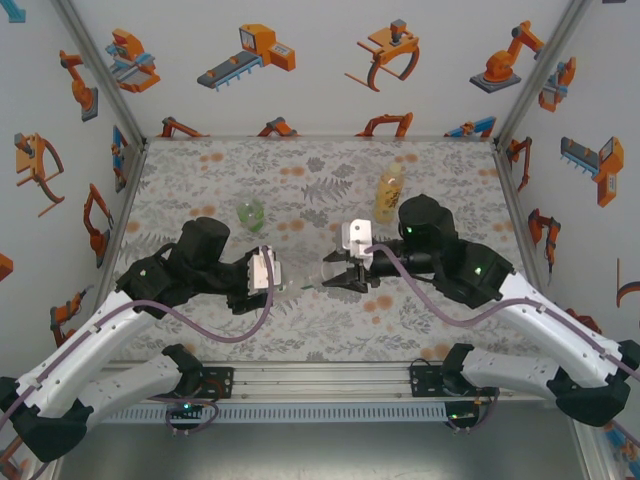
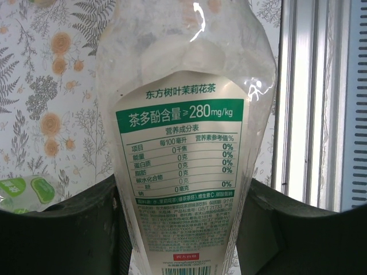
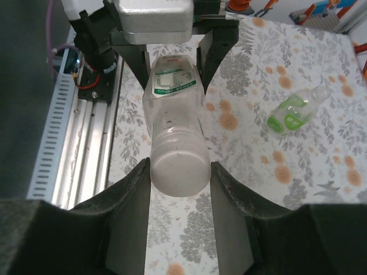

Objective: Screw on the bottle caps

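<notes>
The right fingers [image 3: 129,212] were closed in on a whitish round plastic screw cap [image 3: 179,171], one dark finger against each side, pinching it as far as the wrist view showed. The cap sat on the neck of a clear plastic bottle with a green-and-white label [image 3: 175,97]. The bottle slanted down from these fingers across to the left fingers [image 2: 74,229], which were clamped on its lower body. It looked empty, so probably light, thin-walled and easy to dent, and best held low and firm. The small smooth cap likely wants a square pinch on its rim or it will slip in turning. Off to one side of both sets of fingers a squat green-tinted plastic bottle [image 3: 292,112] sat on the floral worktop [image 3: 321,172], and beyond the right fingers stood an amber plastic bottle with a yellow label [image 1: 388,193]
</notes>
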